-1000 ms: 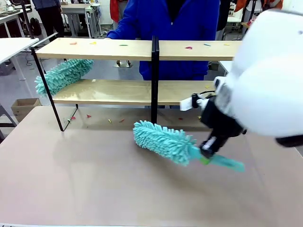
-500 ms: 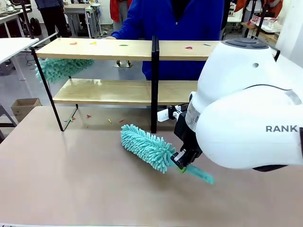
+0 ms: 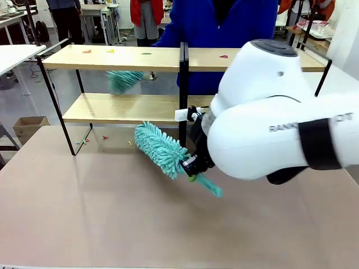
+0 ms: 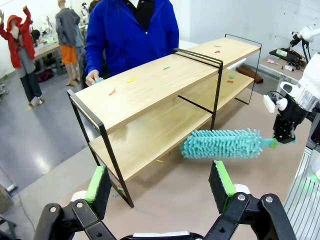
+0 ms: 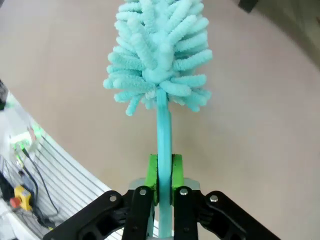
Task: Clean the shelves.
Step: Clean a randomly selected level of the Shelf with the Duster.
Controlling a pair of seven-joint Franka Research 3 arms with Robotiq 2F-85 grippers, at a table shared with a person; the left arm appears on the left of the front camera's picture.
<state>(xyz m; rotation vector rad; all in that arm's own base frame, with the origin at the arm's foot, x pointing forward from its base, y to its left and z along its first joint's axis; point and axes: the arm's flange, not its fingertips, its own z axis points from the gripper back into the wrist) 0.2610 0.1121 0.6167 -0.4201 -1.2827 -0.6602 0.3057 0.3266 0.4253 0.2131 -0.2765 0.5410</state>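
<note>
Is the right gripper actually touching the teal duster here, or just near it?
Touching. The right wrist view shows the right gripper with both green pads pressed flat against the handle of the teal duster, no gap on either side.

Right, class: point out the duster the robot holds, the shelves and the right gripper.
duster [image 3: 160, 150]: front view, fluffy head.
shelves [image 3: 73, 58]: front view, top board.
right gripper [image 5: 164, 167]: right wrist view, between the green pads.

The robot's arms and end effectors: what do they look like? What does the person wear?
The right arm is a white, rounded shell with grey lettering and a black band. The right end effector and the left end effector have black linked fingers with green pads. The person wears a blue jacket with long sleeves.
</note>
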